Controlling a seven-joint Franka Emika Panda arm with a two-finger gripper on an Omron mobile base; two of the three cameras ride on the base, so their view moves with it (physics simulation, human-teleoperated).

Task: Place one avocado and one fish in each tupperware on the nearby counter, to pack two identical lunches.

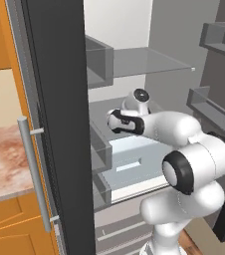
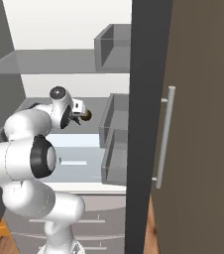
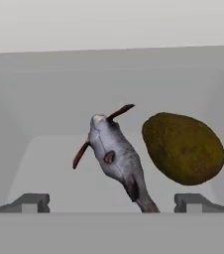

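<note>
The packing looks barely begun: the gripper point(image 3: 112, 203), jaws wide apart and holding nothing, faces into the fridge point(image 1: 134, 62) at a grey fish point(image 3: 116, 156) lying on a shelf, a brown avocado point(image 3: 183, 149) just beside it at three o'clock.

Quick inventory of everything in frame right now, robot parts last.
fish: 1, grey, on the fridge shelf between the open fingertips in the hand view
avocado: 1, brown-olive, on the same shelf beside the fish
fridge shelf: several, grey, inside the open fridge
fridge doors: 2, dark, open, with silver handles
counter: 1, reddish-brown and cream stone, beyond one of the doors
cabinet doors: orange, under the counter
gripper: 1, open, aimed at the fish
arm: 1, white, reaching into the fridge
</note>
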